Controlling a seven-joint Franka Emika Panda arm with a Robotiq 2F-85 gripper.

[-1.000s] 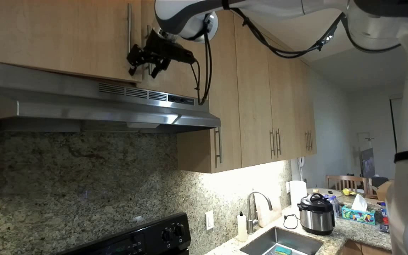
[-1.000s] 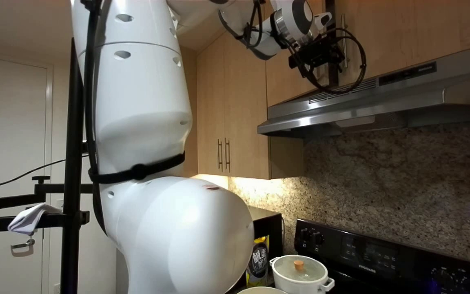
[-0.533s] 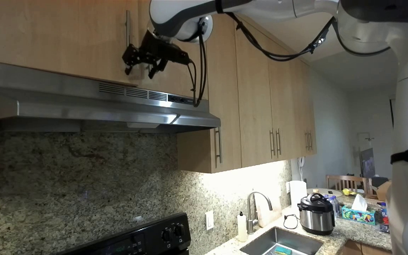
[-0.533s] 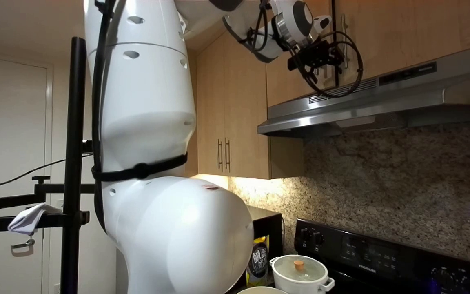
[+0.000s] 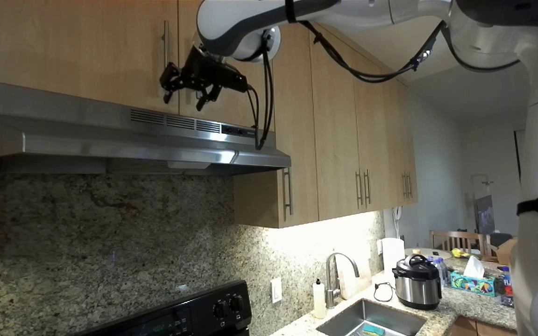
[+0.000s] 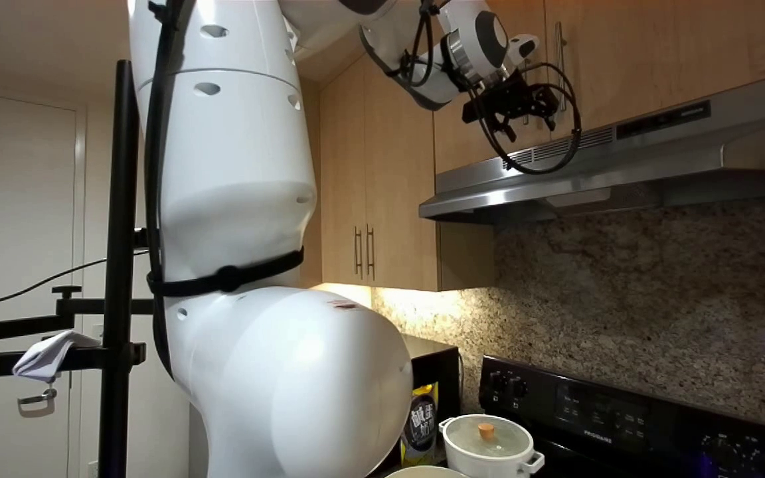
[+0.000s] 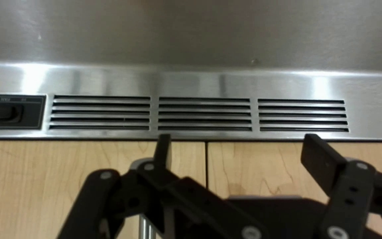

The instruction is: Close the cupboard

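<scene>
The cupboard (image 5: pixel 77 51) is the short light-wood cabinet above the hood; it also shows in another exterior view (image 6: pixel 675 53) and the wrist view (image 7: pixel 45 186). Its two doors look flush, with only a thin dark seam between them. A bar handle (image 5: pixel 166 42) shows on one door; the other door's handle is mostly hidden behind my gripper. My gripper (image 5: pixel 184 100) is open and empty in front of the doors' lower edges, near the seam; it also shows in another exterior view (image 6: pixel 531 128). In the wrist view, its fingers (image 7: pixel 237 142) stand either side of the seam. I cannot tell whether they touch the doors.
The steel range hood (image 5: pixel 110 135) sits directly below the cupboard and juts out under my gripper. Taller light-wood cabinets (image 5: pixel 336 121) stand beside it. A black stove (image 6: pixel 595 405) with a white pot (image 6: pixel 489 445) is below. A sink (image 5: pixel 371 322) lies farther along.
The door that stood slightly ajar has swung in, and the dark gap between the doors has narrowed to a thin seam. My gripper has moved slightly down, staying open.
</scene>
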